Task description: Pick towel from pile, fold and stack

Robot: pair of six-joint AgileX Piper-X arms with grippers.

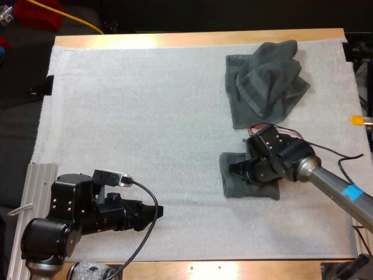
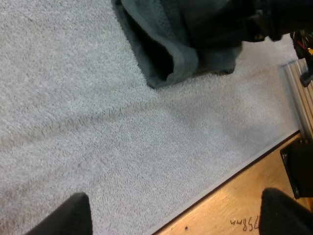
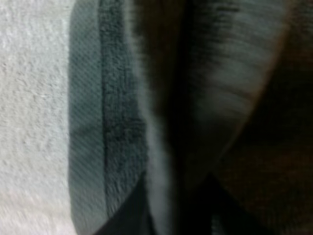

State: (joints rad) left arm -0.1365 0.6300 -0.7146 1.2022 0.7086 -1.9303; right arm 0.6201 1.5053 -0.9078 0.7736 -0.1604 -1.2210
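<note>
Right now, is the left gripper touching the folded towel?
Apart. The high view shows the left gripper over bare white mat, with open mat between it and the folded towel.

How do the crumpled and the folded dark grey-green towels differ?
The crumpled dark grey-green towel lies bunched and loose; the folded dark grey-green towel is a flat compact rectangle. The crumpled one covers more white mat than the folded one. The right gripper is at the folded one; the crumpled one lies alone. Both share one colour.

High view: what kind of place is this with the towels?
Probably a robot test lab: a wooden table with a white mat, the right gripper at a folded towel, a crumpled towel beyond.
</note>
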